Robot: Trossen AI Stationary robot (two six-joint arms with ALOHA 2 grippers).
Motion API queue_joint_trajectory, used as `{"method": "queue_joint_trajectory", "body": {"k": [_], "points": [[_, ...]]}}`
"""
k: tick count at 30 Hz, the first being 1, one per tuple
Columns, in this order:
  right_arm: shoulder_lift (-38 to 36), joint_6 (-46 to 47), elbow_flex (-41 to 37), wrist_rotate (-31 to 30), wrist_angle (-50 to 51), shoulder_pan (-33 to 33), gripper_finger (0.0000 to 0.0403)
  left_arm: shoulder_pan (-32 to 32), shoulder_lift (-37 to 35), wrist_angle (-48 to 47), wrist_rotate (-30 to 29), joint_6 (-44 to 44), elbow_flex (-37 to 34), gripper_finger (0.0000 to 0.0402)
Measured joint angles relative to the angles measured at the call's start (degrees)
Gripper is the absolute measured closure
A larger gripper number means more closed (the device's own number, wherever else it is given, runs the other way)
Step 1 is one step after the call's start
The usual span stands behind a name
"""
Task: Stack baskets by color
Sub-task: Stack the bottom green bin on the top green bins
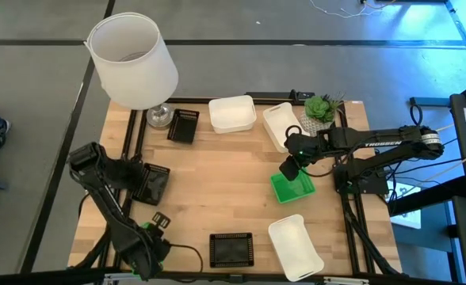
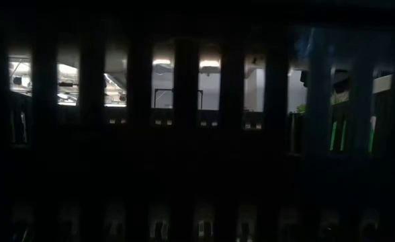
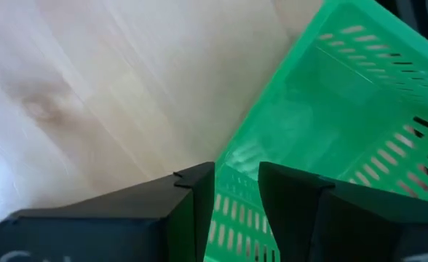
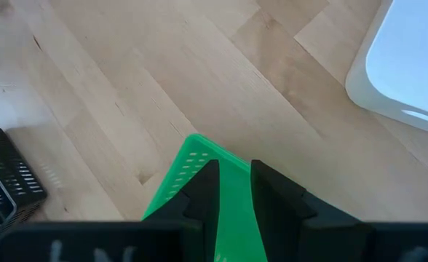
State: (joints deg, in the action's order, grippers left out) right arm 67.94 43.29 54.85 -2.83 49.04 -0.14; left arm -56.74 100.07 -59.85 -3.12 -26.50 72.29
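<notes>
Over the table's middle right, my right gripper [image 1: 290, 168] [image 4: 234, 164] is part open above a bright green basket [image 1: 295, 188] [image 4: 199, 182]. My left gripper [image 1: 147, 182] stands at the table's left, over a green basket. In the left wrist view, my left gripper [image 3: 237, 172] is open. Its fingers stand on either side of the slotted wall of a green basket [image 3: 345, 102], and I cannot tell whether they touch it. That green basket barely shows in the high view. Black baskets [image 1: 183, 125] [image 1: 231, 249] and white baskets [image 1: 233, 115] [image 1: 279, 124] [image 1: 295, 247] rest on the wood. My right gripper hovers above the green basket, with nothing between its two fingers. The fingers come slanting down from the table's right side. The basket sits askew below them on the table.
A large white lampshade [image 1: 134, 59] stands at the far left and a small potted plant [image 1: 322, 108] at the far right. A dark slotted wall [image 2: 197, 134] fills the low view. Bare wood lies across the table's middle [image 1: 217, 182].
</notes>
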Motion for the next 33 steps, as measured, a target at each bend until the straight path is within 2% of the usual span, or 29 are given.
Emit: {"method": "queue_joint_trajectory", "body": {"k": [5,10,20,26,33], "points": [[0.0,0.0,0.0,0.0,0.0,0.0,0.0324,-1.3,0.0,1.7,-0.4,0.2,0.0,0.0302],[0.0,-0.1,0.0,-0.1,0.0,0.0,0.0324,-1.6,0.0,9.3,-0.3,0.3,-3.2,0.0302],[0.0,1.6,0.0,1.0,-0.2,0.0,0.0324,-0.7,-1.9,6.1,0.2,-2.2,-2.2,0.0302],[0.0,1.6,0.0,1.0,-0.5,0.0,0.0324,-1.3,-3.9,2.4,-6.0,-2.0,-1.1,0.0302],[0.0,1.6,0.0,1.0,-0.6,0.0,0.0324,-1.4,-3.8,1.9,-6.8,0.1,-3.3,0.0302]]}}
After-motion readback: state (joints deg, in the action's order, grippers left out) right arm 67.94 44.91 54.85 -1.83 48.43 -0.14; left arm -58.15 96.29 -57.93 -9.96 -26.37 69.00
